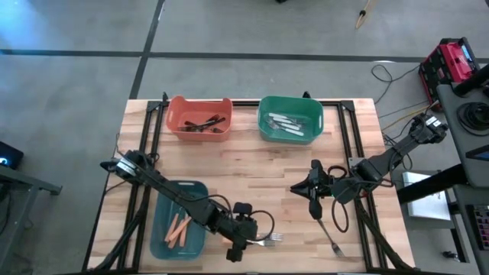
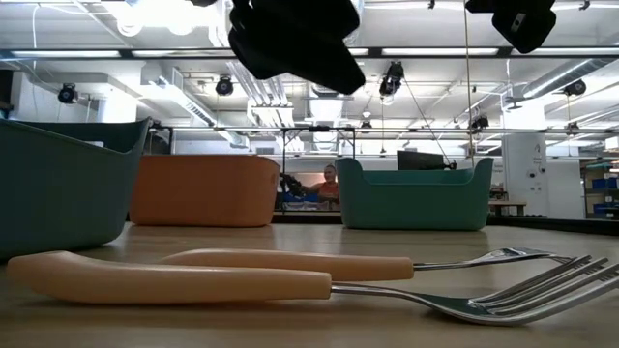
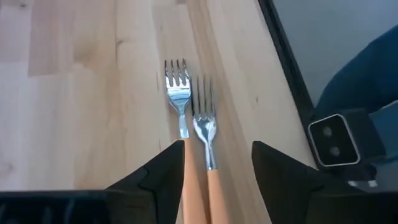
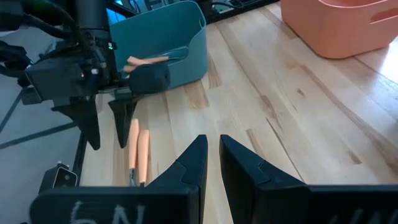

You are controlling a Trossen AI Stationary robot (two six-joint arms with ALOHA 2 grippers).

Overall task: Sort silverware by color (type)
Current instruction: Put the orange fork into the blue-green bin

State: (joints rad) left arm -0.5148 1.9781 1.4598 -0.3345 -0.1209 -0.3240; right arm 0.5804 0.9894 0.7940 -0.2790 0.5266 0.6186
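Two orange-handled forks (image 1: 266,240) lie side by side on the wood close to the table's near edge; the left wrist view shows their metal heads (image 3: 179,99) (image 3: 204,124), the low view their handles (image 2: 184,280). My left gripper (image 3: 217,146) is open and hovers above those handles, one finger on each side, clear of them (image 2: 290,39). My right gripper (image 1: 294,188) waits over the middle right of the table, pointing toward the left arm, its fingers (image 4: 211,140) almost together with nothing between them. A silver fork (image 1: 330,238) lies near the table's right near corner.
A blue bin (image 1: 179,218) with orange-handled pieces stands just left of my left gripper. At the far edge an orange bin (image 1: 199,118) holds dark utensils and a green bin (image 1: 290,118) holds white or silver ones. A black cable loops near the silver fork. Bare wood lies mid-table.
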